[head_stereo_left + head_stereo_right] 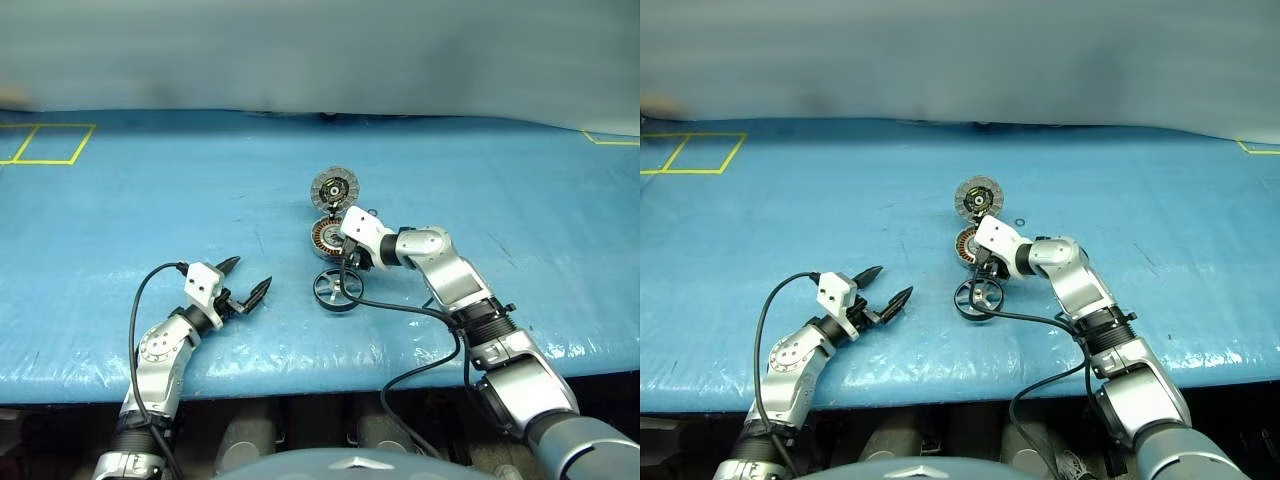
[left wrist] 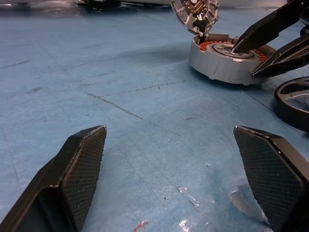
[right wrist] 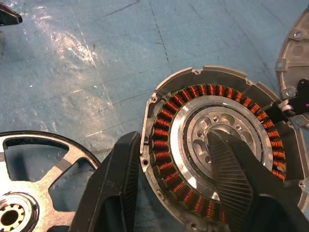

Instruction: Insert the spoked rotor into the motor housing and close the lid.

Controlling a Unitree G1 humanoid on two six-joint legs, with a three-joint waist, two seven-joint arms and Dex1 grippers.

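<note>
Right claw point(image 3: 171, 193) clamps housing point(image 3: 217, 150) wall; rotor point(image 1: 337, 288) beside it ungrasped. Left claw point(image 1: 243, 281) apart. Next: steady housing, fetch rotor.

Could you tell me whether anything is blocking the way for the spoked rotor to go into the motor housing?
Yes: the right gripper straddles the housing wall, one finger over the hub, one outside. The rotor lies beside it on the table, and the lid stands open behind.

Motor housing point(image 3: 212, 96): matt grey metal, glossy copper coils point(image 3: 166, 140). Spoked rotor point(image 3: 29, 193): shiny metal. Table cover point(image 1: 150, 190): blue, slightly glossy.
</note>
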